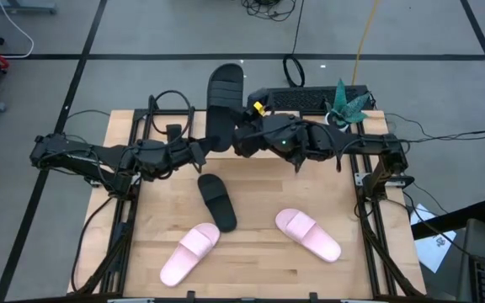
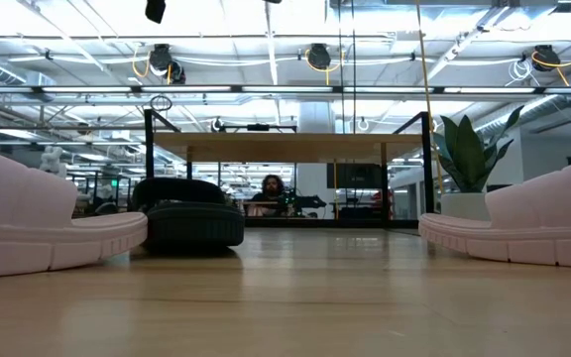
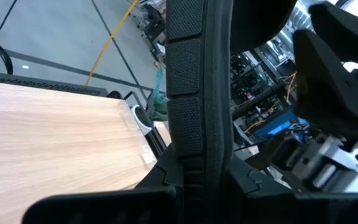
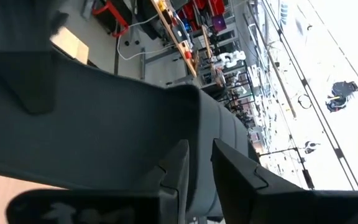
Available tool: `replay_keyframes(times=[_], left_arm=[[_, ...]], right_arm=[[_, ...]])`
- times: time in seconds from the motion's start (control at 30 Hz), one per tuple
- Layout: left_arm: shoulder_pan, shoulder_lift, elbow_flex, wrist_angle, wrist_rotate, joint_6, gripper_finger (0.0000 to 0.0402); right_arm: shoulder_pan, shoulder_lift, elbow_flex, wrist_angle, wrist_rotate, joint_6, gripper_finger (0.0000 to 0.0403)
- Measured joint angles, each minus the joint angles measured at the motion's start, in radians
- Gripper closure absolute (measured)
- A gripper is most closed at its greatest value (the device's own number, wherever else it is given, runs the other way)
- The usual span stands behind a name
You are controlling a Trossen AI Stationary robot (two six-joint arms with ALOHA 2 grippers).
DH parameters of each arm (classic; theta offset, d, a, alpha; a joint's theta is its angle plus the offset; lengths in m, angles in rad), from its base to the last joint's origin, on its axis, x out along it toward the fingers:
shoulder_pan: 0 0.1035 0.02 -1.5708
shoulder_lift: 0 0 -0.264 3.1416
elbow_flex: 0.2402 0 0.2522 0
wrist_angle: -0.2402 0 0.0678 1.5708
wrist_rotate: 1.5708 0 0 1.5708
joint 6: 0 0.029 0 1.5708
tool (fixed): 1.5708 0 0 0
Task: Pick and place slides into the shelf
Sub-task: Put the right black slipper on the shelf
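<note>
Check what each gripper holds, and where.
Only the left gripper grips the raised black slide, at its near end; right gripper is open by its side edge, not yet gripping.

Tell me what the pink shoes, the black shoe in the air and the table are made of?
The pink slides look like soft molded foam or rubber: smooth, matte, thick rounded soles. The raised black slide, held by the left gripper, seems the same stuff, with ridged tread underneath. The table looks like pale wood planks with visible grain.

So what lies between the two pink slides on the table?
In the high view, only bare wood separates the left pink slide from the right pink slide; a black slide lies farther back.
</note>
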Motion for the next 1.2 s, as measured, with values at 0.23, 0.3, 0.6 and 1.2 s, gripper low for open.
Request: replay_keyframes(times=[0.23, 0.3, 0.6, 1.2], left_arm=[[0.000, 0.000, 0.000, 0.022, 0.010, 0.012, 0.0363], [0.000, 0.000, 0.000, 0.029, 0.010, 0.016, 0.0363], [0.000, 0.000, 0.000, 0.033, 0.014, 0.018, 0.0363], [0.000, 0.000, 0.000, 0.029, 0.022, 0.025, 0.0363]], right_arm=[[-0.026, -0.001, -0.012, 0.014, -0.001, 0.002, 0.0339], [-0.034, -0.001, -0.038, 0.050, -0.001, -0.009, 0.0339], [-0.040, -0.001, -0.158, 0.283, 0.033, -0.171, 0.0339], [-0.072, 0.000, -0.189, 0.380, 0.053, -0.251, 0.0399]])
